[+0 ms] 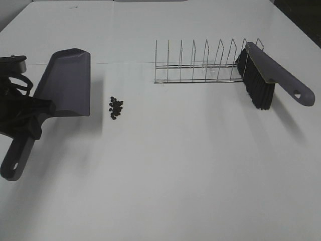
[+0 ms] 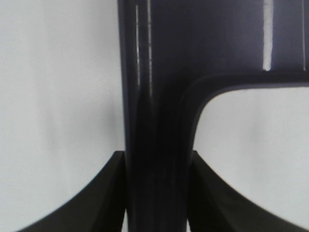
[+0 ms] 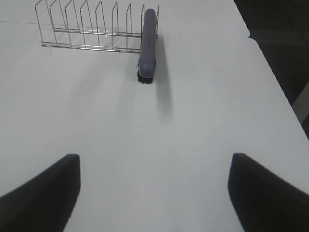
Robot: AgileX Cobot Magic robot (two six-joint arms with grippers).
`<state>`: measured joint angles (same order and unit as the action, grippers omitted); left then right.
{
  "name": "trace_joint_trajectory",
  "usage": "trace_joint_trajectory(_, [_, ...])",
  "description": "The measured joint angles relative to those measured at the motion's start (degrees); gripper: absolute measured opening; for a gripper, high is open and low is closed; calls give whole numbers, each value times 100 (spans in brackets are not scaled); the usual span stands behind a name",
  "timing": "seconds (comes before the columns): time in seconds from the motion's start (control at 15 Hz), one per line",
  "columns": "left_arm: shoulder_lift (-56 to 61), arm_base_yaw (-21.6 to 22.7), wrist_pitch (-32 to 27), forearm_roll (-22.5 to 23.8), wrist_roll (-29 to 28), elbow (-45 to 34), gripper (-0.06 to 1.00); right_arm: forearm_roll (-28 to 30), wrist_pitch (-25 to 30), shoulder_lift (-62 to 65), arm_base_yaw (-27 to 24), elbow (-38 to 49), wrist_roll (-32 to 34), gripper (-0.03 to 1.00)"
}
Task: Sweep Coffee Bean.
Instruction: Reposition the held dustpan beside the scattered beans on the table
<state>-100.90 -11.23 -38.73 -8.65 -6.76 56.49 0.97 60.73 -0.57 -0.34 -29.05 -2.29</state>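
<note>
The coffee beans (image 1: 116, 107) lie in a small loose cluster on the white table, left of the middle. A purple-grey dustpan (image 1: 67, 83) is just left of them, its wide front edge facing the beans with a short gap between. My left gripper (image 1: 37, 111) is shut on the dustpan's handle; in the left wrist view the black fingers (image 2: 104, 193) press both sides of the handle (image 2: 157, 121). A purple brush (image 1: 266, 75) with black bristles leans in the right end of a wire rack (image 1: 200, 63). My right gripper (image 3: 154, 159) is open and empty, well short of the brush (image 3: 147, 41).
The wire rack (image 3: 87, 24) stands across the back of the table, right of the beans. The table's right edge (image 3: 270, 72) drops to a dark floor. The right arm is outside the exterior high view.
</note>
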Motion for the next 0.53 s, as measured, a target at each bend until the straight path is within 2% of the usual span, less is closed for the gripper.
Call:
trace_joint_trajectory(0.2, [0, 0, 0, 11, 0, 0, 31, 52, -516, -630, 0, -138, 0, 75])
trace_joint_trajectory(0.27, [0, 0, 0, 17, 0, 0, 31, 57, -888, -1003, 0, -195, 0, 75])
trace_joint_trajectory(0.53, [0, 0, -11, 57, 0, 0, 31, 63, -1942, -3123, 0, -756, 0, 75])
